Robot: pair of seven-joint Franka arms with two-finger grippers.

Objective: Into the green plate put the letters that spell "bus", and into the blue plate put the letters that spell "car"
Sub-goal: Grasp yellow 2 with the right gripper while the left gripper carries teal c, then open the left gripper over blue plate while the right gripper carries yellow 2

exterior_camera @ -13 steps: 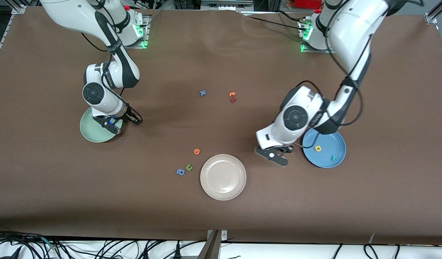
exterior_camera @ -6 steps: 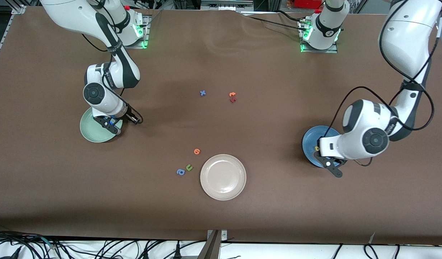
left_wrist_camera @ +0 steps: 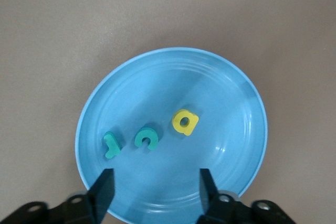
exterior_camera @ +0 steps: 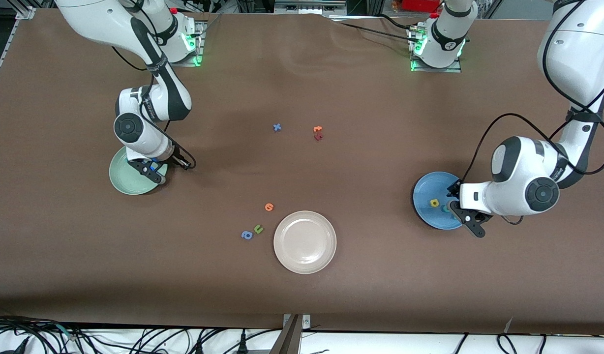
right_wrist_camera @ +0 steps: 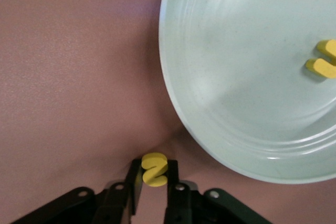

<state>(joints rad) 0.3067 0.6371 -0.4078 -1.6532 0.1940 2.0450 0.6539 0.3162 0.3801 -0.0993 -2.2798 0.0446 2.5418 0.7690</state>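
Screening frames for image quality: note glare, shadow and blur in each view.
Front view: even light, soft arm shadows on the table. Left wrist view: sharp, faint sheen on the blue plate, left end effector fingers dark, slightly soft. Right wrist view: glare streak along the green plate rim, shadow beside the yellow "s".

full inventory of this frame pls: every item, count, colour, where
blue plate: 1, mid-blue, left arm's end of table
letters in blue plate: 3, teal r, teal c, yellow a
green plate: 1, pale mint, right arm's end
yellow u: 1, in green plate
yellow s: 1, in right gripper, beside green plate's rim
beige-white plate: 1, near front camera
loose letters: blue x, orange and red pair, orange, green u, blue a
left gripper: open, over blue plate
right gripper: shut on yellow s
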